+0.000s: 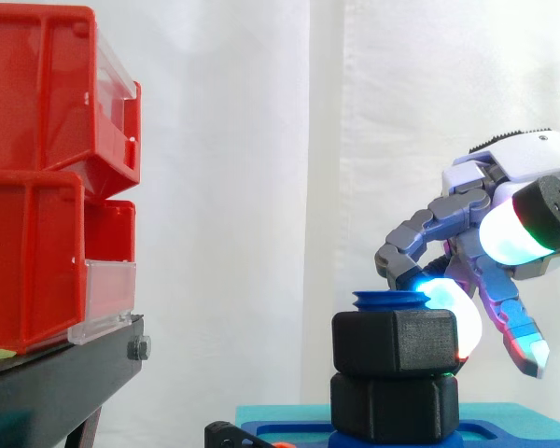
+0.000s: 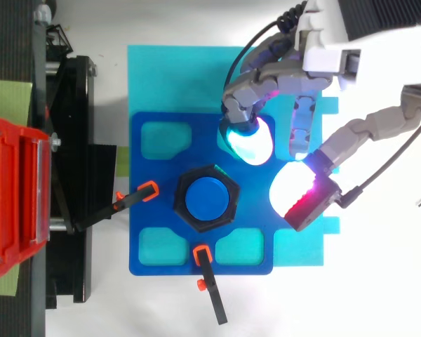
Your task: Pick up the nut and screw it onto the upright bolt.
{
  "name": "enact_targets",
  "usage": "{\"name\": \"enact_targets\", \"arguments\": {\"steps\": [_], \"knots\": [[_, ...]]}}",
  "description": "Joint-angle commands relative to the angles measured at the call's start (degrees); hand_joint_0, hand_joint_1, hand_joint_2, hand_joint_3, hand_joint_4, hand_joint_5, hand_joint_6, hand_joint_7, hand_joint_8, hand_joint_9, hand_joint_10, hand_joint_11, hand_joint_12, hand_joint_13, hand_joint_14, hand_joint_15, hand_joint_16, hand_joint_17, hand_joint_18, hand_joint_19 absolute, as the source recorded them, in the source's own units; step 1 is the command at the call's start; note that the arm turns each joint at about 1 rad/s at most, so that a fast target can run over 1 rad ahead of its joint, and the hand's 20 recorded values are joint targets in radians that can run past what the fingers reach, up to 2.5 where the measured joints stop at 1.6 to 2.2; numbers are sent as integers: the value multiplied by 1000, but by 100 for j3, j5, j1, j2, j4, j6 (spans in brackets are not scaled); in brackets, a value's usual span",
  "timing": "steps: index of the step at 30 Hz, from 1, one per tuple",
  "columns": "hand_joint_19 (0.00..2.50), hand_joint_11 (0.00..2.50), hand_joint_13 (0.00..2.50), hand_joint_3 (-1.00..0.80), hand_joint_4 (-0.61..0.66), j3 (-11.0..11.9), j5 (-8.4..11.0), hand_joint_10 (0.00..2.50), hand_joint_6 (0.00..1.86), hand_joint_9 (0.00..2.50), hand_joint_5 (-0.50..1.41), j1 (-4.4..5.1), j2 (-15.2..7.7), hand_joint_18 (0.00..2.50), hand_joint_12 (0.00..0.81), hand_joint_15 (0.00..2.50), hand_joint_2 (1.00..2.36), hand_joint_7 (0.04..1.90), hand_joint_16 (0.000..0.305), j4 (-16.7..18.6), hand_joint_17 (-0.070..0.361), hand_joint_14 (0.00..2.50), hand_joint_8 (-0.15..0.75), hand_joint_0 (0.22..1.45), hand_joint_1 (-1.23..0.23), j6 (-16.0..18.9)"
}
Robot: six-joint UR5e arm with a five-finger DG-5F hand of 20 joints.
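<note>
Matte black hexagonal nut [image 1: 397, 341] threaded on upright ridged blue round-topped bolt [image 2: 207, 198], above second black hex nut [image 1: 395, 406]. Hand [image 2: 330, 56] just beside, fingers loosely bent, spread, gripping nothing.

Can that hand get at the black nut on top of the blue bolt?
Probably yes. The hand sits open just beside the upper nut, its glowing pads facing it, with nothing between. The orange-tipped clamps lie on the nut's other sides.
</note>
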Motion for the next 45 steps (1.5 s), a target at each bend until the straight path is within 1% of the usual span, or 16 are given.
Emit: {"name": "enact_targets", "arguments": {"steps": [1,2,4,5,7,12,14,21,24,25,28,30,32,33,38,45], "knots": [[160,123,845,-500,217,15,15,5,505,1379,-16,-2,85,581,308,66,1000,1032,42,4,94,3,252,482,-467,-10],[167,128,841,-500,244,33,41,5,505,1351,-41,-2,129,583,314,65,1000,953,43,4,97,1,267,474,-470,-10],[168,149,837,-500,236,86,68,5,504,1339,-67,-19,129,583,319,71,1000,889,44,-13,100,3,278,470,-477,-1],[171,150,827,-500,231,200,77,5,503,1287,-89,-37,120,576,326,73,1000,853,46,-13,103,1,279,468,-482,-1],[158,145,792,-500,222,279,68,5,503,1242,-116,-63,120,562,337,64,1000,806,48,4,108,2,284,459,-501,8],[161,120,730,-500,197,288,59,4,502,1129,-152,-90,120,511,349,62,1000,730,51,162,116,2,284,450,-519,25],[162,102,708,-500,188,279,50,4,502,1101,-160,-99,102,495,355,57,1000,704,52,391,117,0,282,449,-521,25],[155,58,634,-500,169,270,41,0,502,1004,-170,-28,-65,423,362,39,1000,668,54,813,121,0,279,446,-515,157],[152,44,591,-500,159,288,6,0,502,971,-174,-2,-214,398,363,32,1000,663,54,1033,122,0,276,445,-503,271],[154,43,591,-500,159,297,-29,0,502,966,-174,25,-328,387,364,39,1000,663,54,1331,122,0,279,445,-503,429],[148,36,583,-500,160,297,-82,2,502,943,-174,51,-346,372,366,29,1000,665,55,1648,123,2,277,443,-501,632],[149,40,573,-500,153,297,-90,0,502,914,-178,60,-346,360,370,30,1000,666,55,1718,123,0,274,443,-495,667],[141,0,523,-500,137,288,-73,0,502,780,-187,95,-355,300,378,29,1000,664,56,1657,126,0,267,437,-472,658],[131,0,497,-500,137,288,-82,0,501,774,-188,112,-346,274,376,18,1000,662,57,1551,128,0,271,434,-459,640],[36,0,258,-500,123,244,-90,0,502,564,-197,139,-346,0,402,0,1000,655,61,1366,137,0,270,410,-418,614],[0,0,59,-500,113,33,-99,0,501,299,-236,156,-346,0,405,0,1000,650,63,1384,142,0,255,386,-571,596]]}}
